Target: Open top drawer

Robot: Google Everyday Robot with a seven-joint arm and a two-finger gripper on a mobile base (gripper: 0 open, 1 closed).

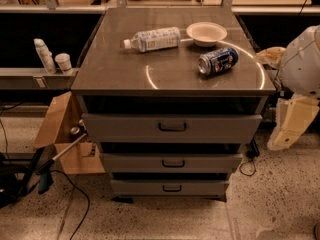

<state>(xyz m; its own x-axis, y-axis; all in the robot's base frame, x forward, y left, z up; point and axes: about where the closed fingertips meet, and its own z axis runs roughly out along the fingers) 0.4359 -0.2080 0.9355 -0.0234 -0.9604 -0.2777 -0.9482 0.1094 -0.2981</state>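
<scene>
The top drawer (125,128) is the widest grey drawer, just under the cabinet's top, and its front sits flush and closed. Its small dark loop handle (172,127) is at the centre. Two narrower grey drawers, the middle drawer (135,162) and the bottom drawer (140,187), sit below it, both closed. White and cream links of my arm (300,84) show at the right edge, beside the cabinet and apart from it. My gripper itself is partly in view.
On the cabinet top (115,69) lie a plastic bottle (152,39), a white bowl (206,33) and a blue can (218,61) on its side. A cardboard box (60,134) and cables are on the floor at the left. A shelf with two containers (50,59) is behind.
</scene>
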